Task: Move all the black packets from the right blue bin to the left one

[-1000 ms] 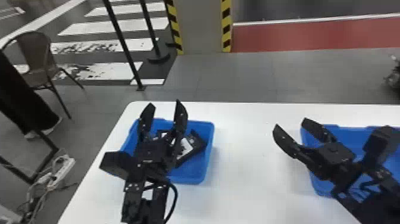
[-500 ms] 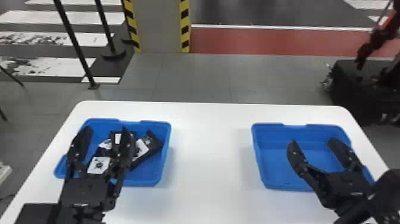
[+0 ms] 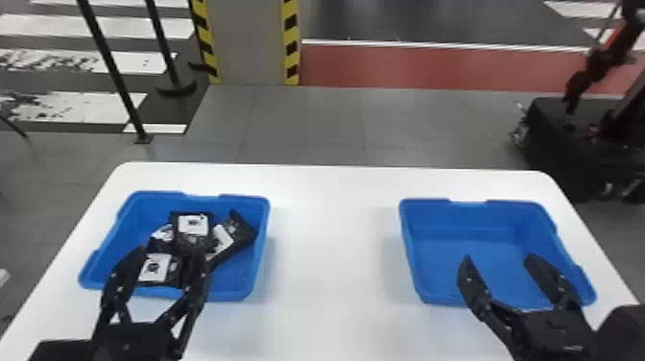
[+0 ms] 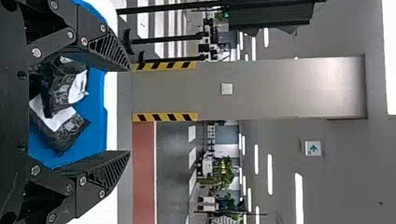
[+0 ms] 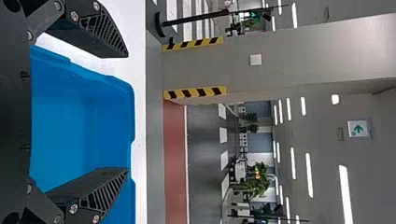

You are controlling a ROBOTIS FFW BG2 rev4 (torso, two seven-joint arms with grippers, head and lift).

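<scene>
1. Behind the white tabletop (image 3: 331,240), grey floor (image 3: 307,125) is bordered by one red strip (image 3: 408,67), and one grey column (image 3: 249,43) is edged with two yellow-and-black bands (image 3: 291,43).
2. At least four black packets (image 3: 193,224), marked with white patches, can be counted in the left bin (image 3: 244,292); because they overlap, the exact number cannot be told. One is tilted toward the bin's right wall, one is laid nearest its near rim, and the rest are heaped between.
3. Of two blue bins, the left one is set just beside the tabletop's left edge, toward the far left corner.
4. Over its near part the left gripper (image 3: 168,254) is held open, its two fingers well apart; packets are seen between them in the left wrist view.
5. Just beside the tabletop's right edge, toward the far right corner, the right bin (image 3: 432,296) is placed.
6. Over that bin's near part the right gripper (image 3: 498,261) is held, its two fingers also spread.
7. Beyond the far left corner, two black posts (image 3: 113,67) are stood; beyond the far right, one dark machine (image 3: 556,144) is parked.
</scene>
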